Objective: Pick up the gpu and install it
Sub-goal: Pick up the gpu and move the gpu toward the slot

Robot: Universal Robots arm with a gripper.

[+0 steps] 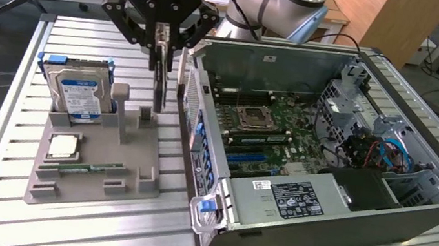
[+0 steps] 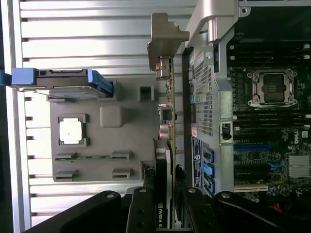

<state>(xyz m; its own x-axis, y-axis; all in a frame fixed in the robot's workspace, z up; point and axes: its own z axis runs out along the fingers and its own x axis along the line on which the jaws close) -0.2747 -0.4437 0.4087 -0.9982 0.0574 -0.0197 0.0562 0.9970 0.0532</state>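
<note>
Exterior view: the tool hangs over the tray, fingers pressed onto both faces of the gpu, pinching it near its upper edge. The card hangs upright and edge-on. Its lower edge sits well above the tray's slot; it is clear.

- Wrist view: the silver bracket at the card's far end sits just beside the rim of the case. The card runs parallel to that wall, close by.
- The drive stands in the tray on the other side, apart from the card.
- The tray rests loose-looking on the slatted table.

Risks, as I judge them:
- The grip is narrow and high on a long card. Any knock could pivot the card between the fingers and leave it tilted for the slot.
- If the lower edge were lowered back into the tray, a sideways move would drag or tip the tray and disturb the drive.
- The bracket is the likeliest snag. Travel toward the case without enough height would catch it on the wall.
- The board inside is crowded, so a skewed card could hit neighbouring parts or jam in its slot.
</note>
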